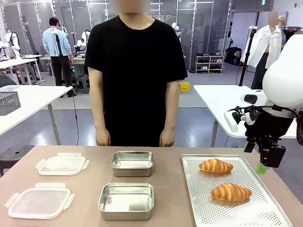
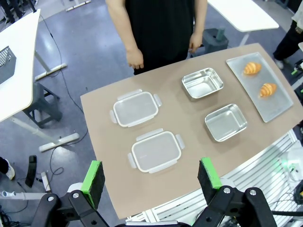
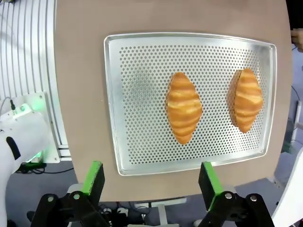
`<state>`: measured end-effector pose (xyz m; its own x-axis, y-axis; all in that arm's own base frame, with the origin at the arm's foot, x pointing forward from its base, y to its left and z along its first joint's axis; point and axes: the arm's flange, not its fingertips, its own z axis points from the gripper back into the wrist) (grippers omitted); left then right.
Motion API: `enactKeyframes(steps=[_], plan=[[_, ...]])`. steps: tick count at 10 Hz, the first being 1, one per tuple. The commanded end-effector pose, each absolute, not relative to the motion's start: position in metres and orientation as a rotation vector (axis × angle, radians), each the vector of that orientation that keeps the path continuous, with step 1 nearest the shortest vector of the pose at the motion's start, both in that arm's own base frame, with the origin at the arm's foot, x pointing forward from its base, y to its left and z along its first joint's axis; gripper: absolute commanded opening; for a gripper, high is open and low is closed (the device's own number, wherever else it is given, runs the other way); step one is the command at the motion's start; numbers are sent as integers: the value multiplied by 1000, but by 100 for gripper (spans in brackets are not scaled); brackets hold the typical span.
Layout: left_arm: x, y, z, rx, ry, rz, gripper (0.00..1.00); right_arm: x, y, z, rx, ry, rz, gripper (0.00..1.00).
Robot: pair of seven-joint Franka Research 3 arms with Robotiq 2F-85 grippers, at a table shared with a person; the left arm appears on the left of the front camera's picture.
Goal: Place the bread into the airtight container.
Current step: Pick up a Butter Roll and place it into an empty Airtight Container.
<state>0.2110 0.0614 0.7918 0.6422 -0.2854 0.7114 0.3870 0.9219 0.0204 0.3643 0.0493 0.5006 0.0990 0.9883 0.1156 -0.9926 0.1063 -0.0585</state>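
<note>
Two golden croissants point(image 1: 216, 166) point(image 1: 230, 192) lie on a perforated metal tray point(image 1: 246, 213) at the table's right. In the middle of the table stand two steel containers, one farther point(image 1: 132, 163) and one nearer point(image 1: 126, 201), both without anything inside. My right gripper point(image 1: 262, 168) hangs open above the tray's right edge. Its wrist view looks straight down on both croissants point(image 3: 183, 107) point(image 3: 246, 100), and nothing sits between its green pads point(image 3: 93, 177). My left gripper point(image 2: 150, 175) is open, high over the table's left side.
Two clear plastic lids point(image 1: 62, 165) point(image 1: 40, 202) lie at the table's left. A person stands at the far edge with both hands point(image 1: 102, 137) hanging down, off the table. Bare tabletop separates the containers from the tray.
</note>
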Motion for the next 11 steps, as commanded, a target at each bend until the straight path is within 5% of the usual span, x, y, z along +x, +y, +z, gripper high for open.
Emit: enactKeyframes(steps=[1, 4, 11], plan=[[212, 61, 795, -135, -786, -386, 100, 364, 50, 499, 36, -139, 1466, 100], [212, 61, 795, -135, -786, -386, 100, 399, 54, 450, 21, -16, 1499, 100], [212, 61, 795, -135, -786, -386, 100, 448, 61, 361, 49, -66, 1428, 100]])
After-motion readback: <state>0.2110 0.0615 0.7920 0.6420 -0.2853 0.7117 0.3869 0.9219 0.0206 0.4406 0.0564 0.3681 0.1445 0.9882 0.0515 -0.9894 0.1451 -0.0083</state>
